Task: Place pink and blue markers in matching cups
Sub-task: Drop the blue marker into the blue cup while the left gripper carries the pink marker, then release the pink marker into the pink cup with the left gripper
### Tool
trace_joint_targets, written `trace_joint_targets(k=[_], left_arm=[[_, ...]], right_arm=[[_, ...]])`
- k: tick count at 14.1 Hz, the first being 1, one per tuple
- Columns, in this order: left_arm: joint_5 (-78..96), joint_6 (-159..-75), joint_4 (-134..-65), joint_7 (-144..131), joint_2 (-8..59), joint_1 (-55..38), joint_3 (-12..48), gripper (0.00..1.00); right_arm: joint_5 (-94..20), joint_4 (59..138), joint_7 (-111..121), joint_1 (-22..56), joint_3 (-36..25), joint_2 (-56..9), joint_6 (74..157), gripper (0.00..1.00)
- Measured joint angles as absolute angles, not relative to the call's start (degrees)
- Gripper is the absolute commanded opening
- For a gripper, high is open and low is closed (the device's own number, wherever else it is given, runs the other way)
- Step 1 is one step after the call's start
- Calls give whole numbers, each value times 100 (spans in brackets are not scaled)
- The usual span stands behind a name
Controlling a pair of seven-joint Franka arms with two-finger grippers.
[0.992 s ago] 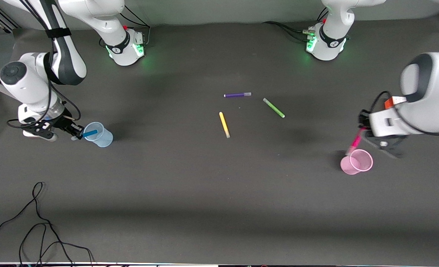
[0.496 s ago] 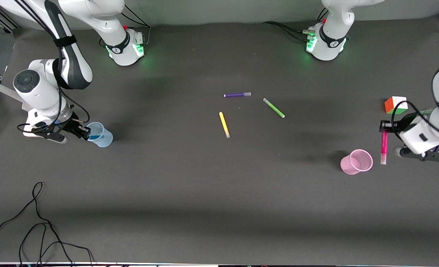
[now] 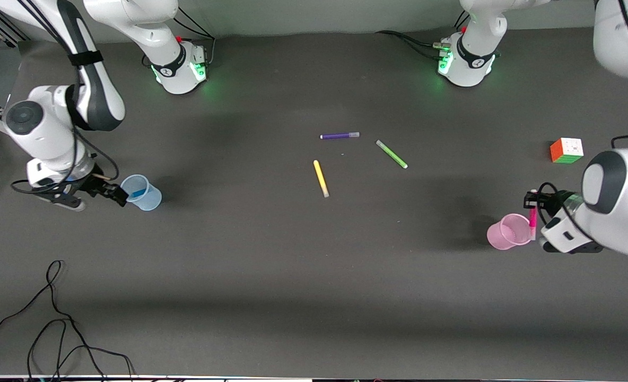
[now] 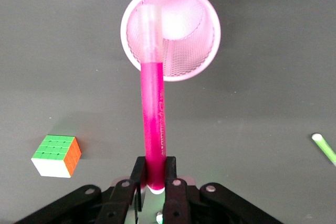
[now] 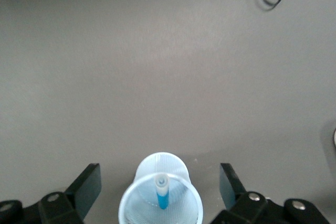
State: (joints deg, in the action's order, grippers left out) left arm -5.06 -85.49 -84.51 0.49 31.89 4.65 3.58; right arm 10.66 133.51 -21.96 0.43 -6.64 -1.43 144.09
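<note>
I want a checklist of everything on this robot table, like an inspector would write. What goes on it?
Surface: dark grey table, bare between the items.
Job's things: blue marker stands in the blue cup; pink marker is held with its pale end over the pink cup.
Clutter: purple marker, green marker, yellow marker, colour cube.
Grippers: right gripper open, astride the blue cup; left gripper shut on the pink marker.
Cables: loose black cable near the front camera.
Surroundings: two arm bases with green lights.
</note>
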Motion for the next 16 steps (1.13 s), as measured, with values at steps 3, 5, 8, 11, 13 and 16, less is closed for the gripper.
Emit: trace_joint_targets(k=[3, 5, 8, 11, 13, 16], left_arm=[[-525, -8519, -8379, 29, 3530, 451, 371, 0], [-527, -8508, -8346, 24, 3655, 442, 384, 0], [-527, -8501, -8341, 17, 3731, 433, 395, 27], [-527, -8498, -8337, 17, 3771, 434, 395, 100], [-527, -8484, -8299, 17, 3773, 436, 394, 100], [-528, -8026, -7807, 17, 3762, 435, 396, 100]], right_arm=[[889, 12491, -2185, 47, -605, -140, 13478, 100], [709, 11911, -2181, 58, -495, -140, 12634, 100], [158, 11081, -1899, 84, -429, -122, 11451, 100], [-304, 10340, -1509, 77, -433, 24, 10367, 100], [-346, 10117, -1473, 77, -443, 263, 10106, 100], [-346, 9857, -1171, 77, -469, 512, 9525, 100]])
